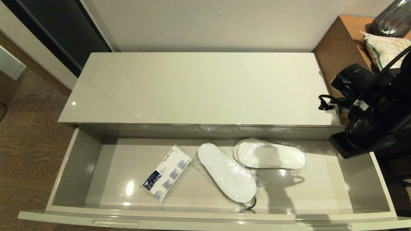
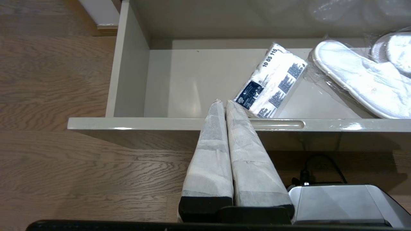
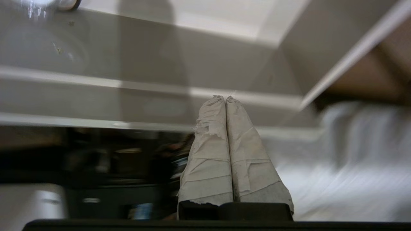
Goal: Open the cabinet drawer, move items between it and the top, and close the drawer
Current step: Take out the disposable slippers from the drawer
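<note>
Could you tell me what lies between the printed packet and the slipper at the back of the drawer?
The head view shows the other wrapped slipper lying diagonally between the printed packet and the rear slipper in the open drawer.

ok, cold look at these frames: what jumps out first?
The cabinet drawer stands pulled fully open, with two wrapped slippers mid-floor and a white packet to their left. The top above it is glossy. The right gripper is shut near the drawer's right end.
</note>
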Available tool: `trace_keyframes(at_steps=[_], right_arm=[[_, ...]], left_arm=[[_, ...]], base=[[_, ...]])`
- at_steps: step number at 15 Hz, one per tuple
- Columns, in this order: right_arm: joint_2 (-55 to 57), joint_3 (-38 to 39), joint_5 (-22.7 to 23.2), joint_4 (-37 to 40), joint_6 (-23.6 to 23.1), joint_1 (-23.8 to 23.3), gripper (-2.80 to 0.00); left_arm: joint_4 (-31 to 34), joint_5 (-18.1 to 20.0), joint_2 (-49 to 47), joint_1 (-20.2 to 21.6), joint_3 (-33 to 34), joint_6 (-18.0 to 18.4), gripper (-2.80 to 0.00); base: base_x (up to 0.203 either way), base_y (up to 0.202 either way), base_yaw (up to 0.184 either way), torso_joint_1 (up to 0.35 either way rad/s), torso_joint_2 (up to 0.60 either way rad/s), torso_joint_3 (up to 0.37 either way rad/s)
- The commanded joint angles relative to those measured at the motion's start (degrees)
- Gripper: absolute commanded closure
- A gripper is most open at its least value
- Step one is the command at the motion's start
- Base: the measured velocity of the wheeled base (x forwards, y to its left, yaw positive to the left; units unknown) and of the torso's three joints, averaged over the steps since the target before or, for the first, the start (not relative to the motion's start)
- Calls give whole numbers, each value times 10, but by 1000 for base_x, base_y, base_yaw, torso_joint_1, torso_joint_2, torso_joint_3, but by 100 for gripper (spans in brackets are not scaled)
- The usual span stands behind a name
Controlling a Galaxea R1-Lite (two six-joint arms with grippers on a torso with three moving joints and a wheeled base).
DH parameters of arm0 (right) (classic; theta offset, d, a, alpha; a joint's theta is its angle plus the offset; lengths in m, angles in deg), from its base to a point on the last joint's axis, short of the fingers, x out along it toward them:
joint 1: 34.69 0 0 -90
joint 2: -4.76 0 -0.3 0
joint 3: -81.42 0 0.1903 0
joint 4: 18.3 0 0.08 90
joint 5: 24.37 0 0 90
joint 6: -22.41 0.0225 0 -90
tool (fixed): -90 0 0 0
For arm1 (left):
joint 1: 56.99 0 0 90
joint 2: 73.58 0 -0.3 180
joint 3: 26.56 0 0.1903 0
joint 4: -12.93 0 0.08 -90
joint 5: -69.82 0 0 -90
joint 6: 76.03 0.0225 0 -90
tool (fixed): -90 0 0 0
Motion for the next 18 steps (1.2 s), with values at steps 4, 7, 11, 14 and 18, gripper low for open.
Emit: trace_keyframes(at_steps=[4, 7, 11, 14, 18], right_arm=[[-27, 59, 92, -152, -343, -48, 0], [-44, 60, 127, -150, -406, -52, 0], [-45, 79, 165, -157, -501, -52, 0], [-45, 85, 169, -144, -568, -51, 0], [-19, 104, 192, -147, -590, -41, -280]], left_arm=[[0, 0, -1, 0, 0, 1, 0], [0, 0, -1, 0, 0, 0, 0], [0, 0, -1, 0, 0, 1, 0], [0, 0, -1, 0, 0, 1, 0], [0, 0, -1, 0, 0, 1, 0]], base=[[0, 0, 0, 0, 0, 0], [0, 0, 0, 0, 0, 0], [0, 0, 0, 0, 0, 0], [0, 0, 0, 0, 0, 0], [0, 0, 0, 0, 0, 0]])
